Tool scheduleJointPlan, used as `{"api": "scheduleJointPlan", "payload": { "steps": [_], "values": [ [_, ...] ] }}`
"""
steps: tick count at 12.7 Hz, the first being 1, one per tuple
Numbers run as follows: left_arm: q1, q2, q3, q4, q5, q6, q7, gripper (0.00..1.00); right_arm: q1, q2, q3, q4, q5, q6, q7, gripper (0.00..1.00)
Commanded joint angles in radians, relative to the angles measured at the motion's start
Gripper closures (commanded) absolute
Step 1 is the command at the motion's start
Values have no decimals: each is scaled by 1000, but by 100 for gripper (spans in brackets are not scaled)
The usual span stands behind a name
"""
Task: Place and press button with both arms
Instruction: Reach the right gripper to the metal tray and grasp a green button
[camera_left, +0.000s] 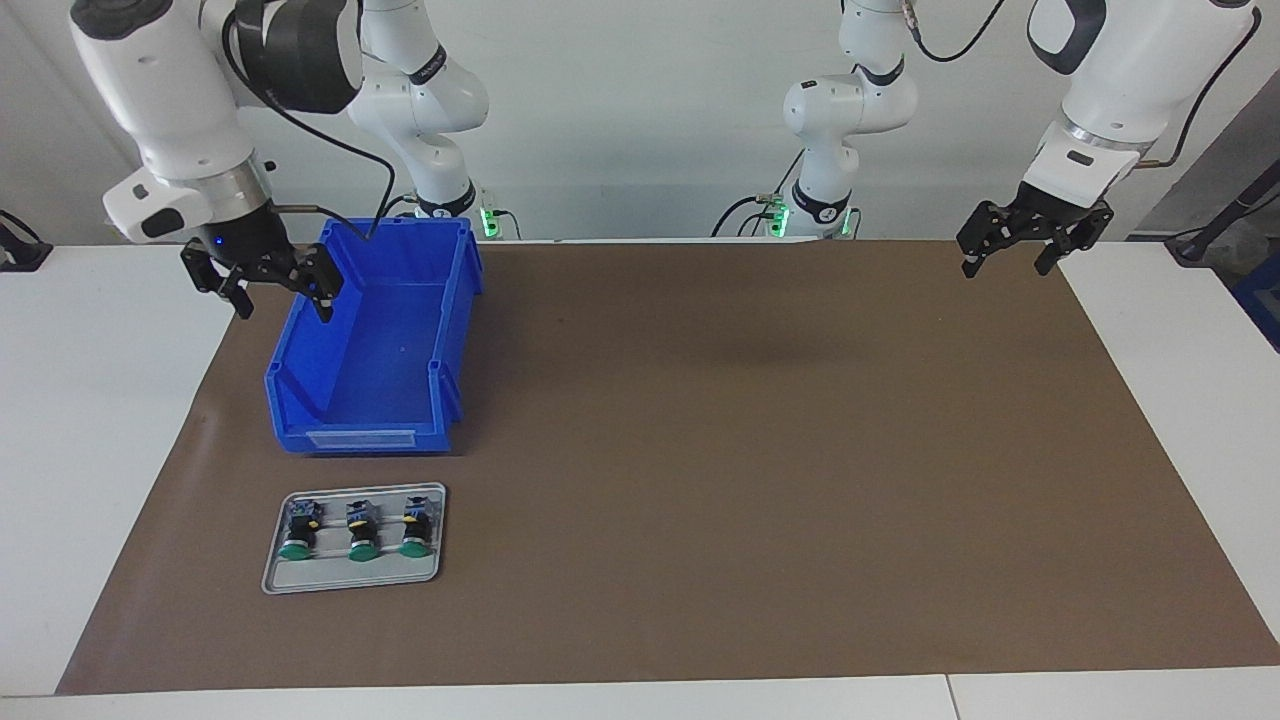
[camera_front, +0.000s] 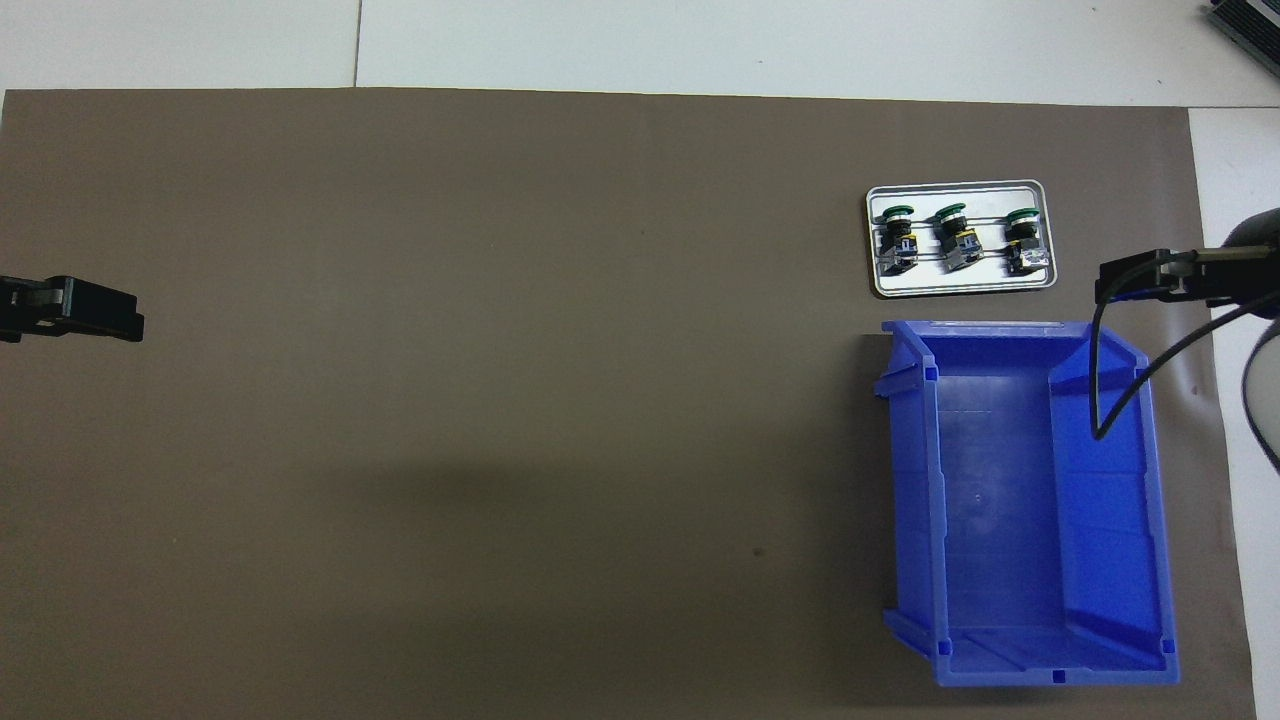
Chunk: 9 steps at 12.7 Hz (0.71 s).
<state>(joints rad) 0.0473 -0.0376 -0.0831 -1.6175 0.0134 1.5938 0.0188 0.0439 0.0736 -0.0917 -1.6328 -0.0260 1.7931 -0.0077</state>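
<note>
So, nearest the robots: both arms up, the right one moving, nothing held. Right gripper hangs with its fingers spread over the edge of the blue bin at the right arm's end of the table; left gripper hangs with its fingers spread too, over the brown mat edge at the left arm's end. Facing view shows both grippers whole; overhead gives only a black sliver of each gripper at the frame edges, plus a cable looping over the bin. Overhead does show the bin's inside right down to the floor. Farther out, just beside the bin's label end, a grey tray holds three green-capped buttons in a row, lying on their sides, caps pointing away from the robots. The middle button sits about midway between its neighbours. All on the mat over a white table.
</note>
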Motion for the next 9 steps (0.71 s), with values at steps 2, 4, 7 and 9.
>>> {"api": "scheduleJointPlan", "payload": {
  "steps": [2, 4, 7, 9],
  "values": [
    [2, -25, -1, -27, 17, -6, -7, 0, -39, 286, 9, 214, 50, 130, -167, 0],
    [2, -25, -1, -27, 17, -6, -7, 0, -32, 366, 9, 205, 83, 257, -213, 0],
    [2, -25, -1, -27, 17, -6, -7, 0, -32, 416, 12, 130, 90, 403, -341, 0],
    [2, -25, -1, -27, 17, -6, -7, 0, -38, 425, 12, 36, 92, 543, -426, 0]
  ]
}}
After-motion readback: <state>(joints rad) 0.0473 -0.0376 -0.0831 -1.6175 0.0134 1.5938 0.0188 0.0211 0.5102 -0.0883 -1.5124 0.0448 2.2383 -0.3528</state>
